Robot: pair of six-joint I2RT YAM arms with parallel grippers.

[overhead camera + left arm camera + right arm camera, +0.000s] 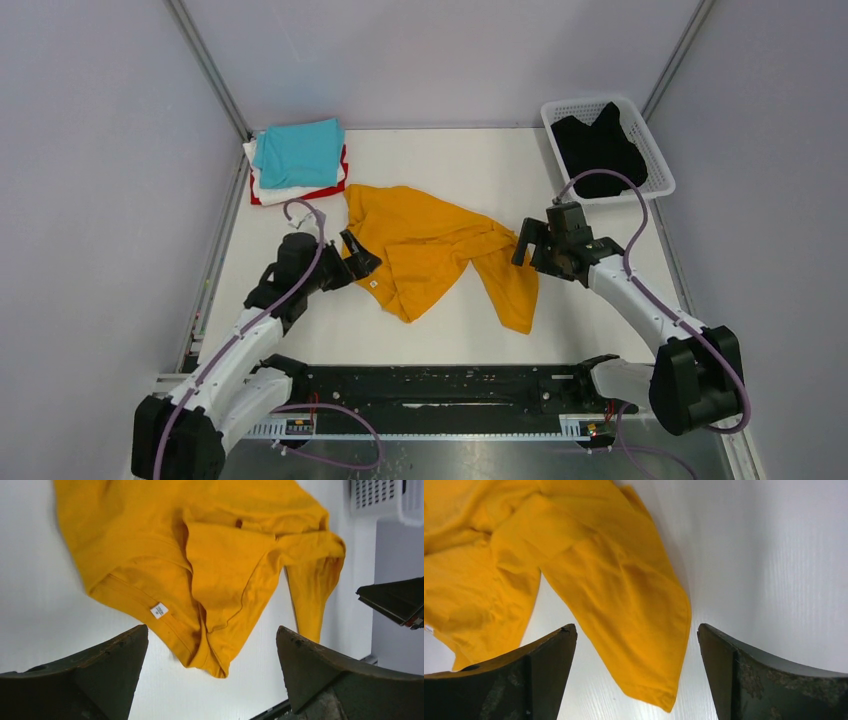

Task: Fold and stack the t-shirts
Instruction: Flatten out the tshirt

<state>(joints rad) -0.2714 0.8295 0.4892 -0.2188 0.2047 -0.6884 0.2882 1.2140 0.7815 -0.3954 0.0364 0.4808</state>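
Top external view: at the far left lies a folded turquoise cloth t-shirt [298, 150]. The left pincer [358, 256] gapes empty beside the crumpled orange-yellow cloth t-shirt [430, 245] mid-worktop [450, 160]. The right pincer [526, 246] is likewise wide and empty. Best to pinch opposite hems and spread it flat first.

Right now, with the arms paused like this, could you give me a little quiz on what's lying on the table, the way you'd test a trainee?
1. True or false: the orange-yellow t-shirt is neatly folded.
2. Which colour lies on top of the stack at the far left of the table? A red, B turquoise, C black.
3. Where is the black t-shirt?

Key:
1. False. It lies crumpled in the middle.
2. B, the turquoise t-shirt.
3. In the white basket at the far right corner.
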